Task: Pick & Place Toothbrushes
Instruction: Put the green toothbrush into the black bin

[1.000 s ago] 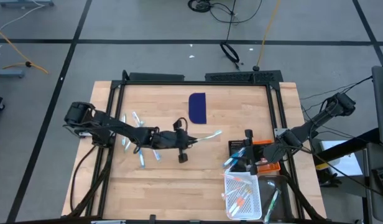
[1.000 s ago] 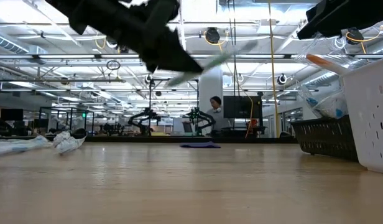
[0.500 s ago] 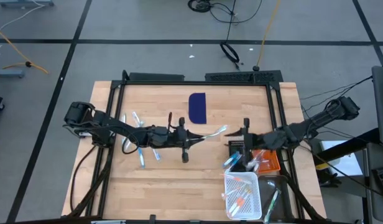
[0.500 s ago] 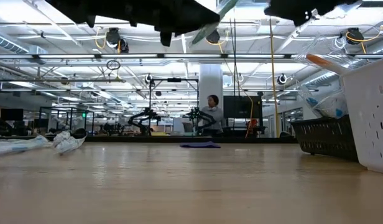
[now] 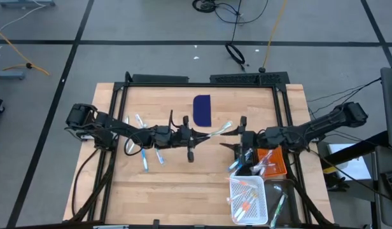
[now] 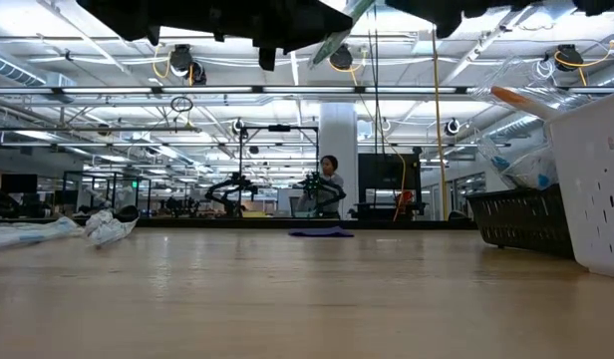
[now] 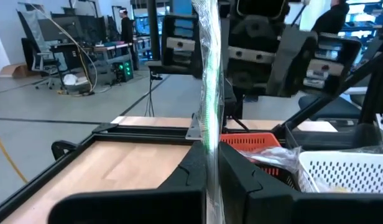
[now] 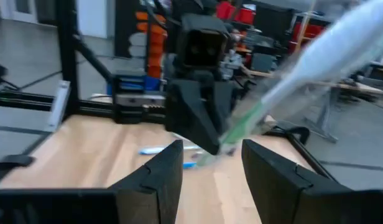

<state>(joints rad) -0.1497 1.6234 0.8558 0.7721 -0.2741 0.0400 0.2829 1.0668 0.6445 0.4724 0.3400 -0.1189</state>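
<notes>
Left gripper (image 5: 195, 135) mid-bench, jaws clamped on wrapped toothbrush (image 5: 216, 131), brush end cut off in left wrist view, right gripper (image 5: 235, 138) facing it, jaws apart, loose toothbrushes (image 5: 144, 141) partly hidden under left arm.

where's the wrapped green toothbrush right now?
In the high view, the wrapped green toothbrush is held up over mid-table by the left gripper, just below the dark blue flat rectangle, its free end toward the open right gripper.

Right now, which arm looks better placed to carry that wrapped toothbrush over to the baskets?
Probably the right: its open end effector faces the toothbrush held by the left end effector, and the baskets sit on its side.
</notes>
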